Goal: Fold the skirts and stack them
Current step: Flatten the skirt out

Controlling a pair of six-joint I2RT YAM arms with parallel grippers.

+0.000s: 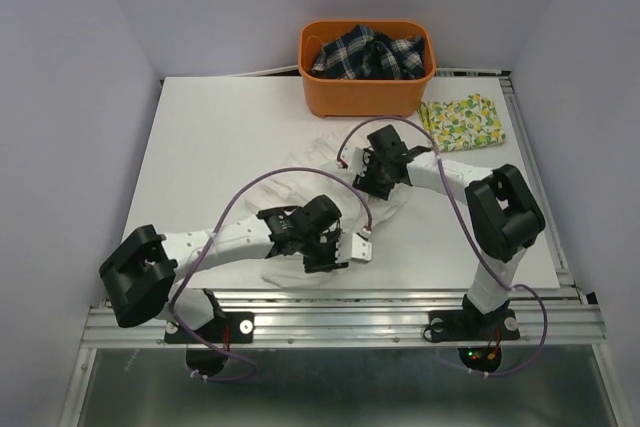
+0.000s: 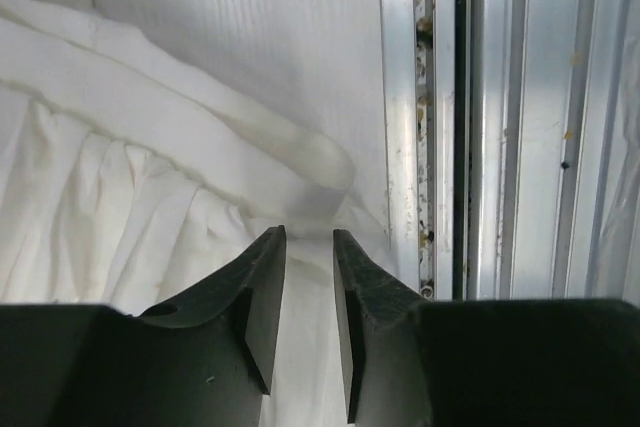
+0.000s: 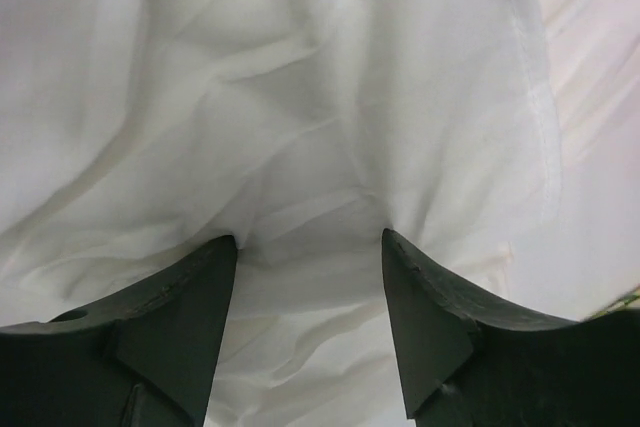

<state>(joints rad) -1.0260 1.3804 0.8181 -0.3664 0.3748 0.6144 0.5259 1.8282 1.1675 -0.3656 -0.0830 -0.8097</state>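
The plain white skirt [image 1: 310, 162] lies spread across the middle of the table, reaching to its near edge. My left gripper [image 1: 352, 252] is just above the skirt's gathered waistband [image 2: 150, 197] by the near edge. Its jaws [image 2: 309, 232] stand narrowly apart, with white cloth lying below the gap and not pinched. My right gripper [image 1: 365, 187] presses onto the skirt's far part [image 3: 300, 97]. It is open wide [image 3: 310, 237], with rumpled cloth between the fingertips. The lemon-print skirt [image 1: 462, 122] lies folded at the far right, away from both grippers.
An orange basket [image 1: 367, 92] holding dark plaid cloth stands at the table's far edge, just behind the right arm. An aluminium rail [image 2: 440, 147] runs along the near edge, right beside the left gripper. Bare white tabletop [image 1: 210, 147] shows on the left.
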